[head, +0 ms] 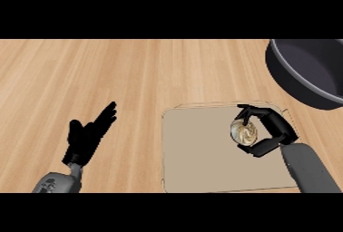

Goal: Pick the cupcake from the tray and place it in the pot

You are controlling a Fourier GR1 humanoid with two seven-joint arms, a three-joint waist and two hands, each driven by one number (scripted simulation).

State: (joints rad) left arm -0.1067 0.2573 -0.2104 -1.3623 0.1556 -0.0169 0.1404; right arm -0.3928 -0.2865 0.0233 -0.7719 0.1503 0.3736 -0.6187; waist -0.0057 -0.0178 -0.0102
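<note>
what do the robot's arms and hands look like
Both forearms are smooth grey, rounded tubes. The left forearm ends in a knobbly grey wrist; the right forearm is plainer. Left hand and right hand are matt black. No cables show; the left forearm has dark markings.

Two smooth grey forearms (rounded, tube-like) end in a black left hand (85, 138) and right hand (276, 131).

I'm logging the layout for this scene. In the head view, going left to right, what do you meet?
Left hand, open, over the wooden counter → tray → cupcake with the right hand curled round it → pot at the upper right.
</note>
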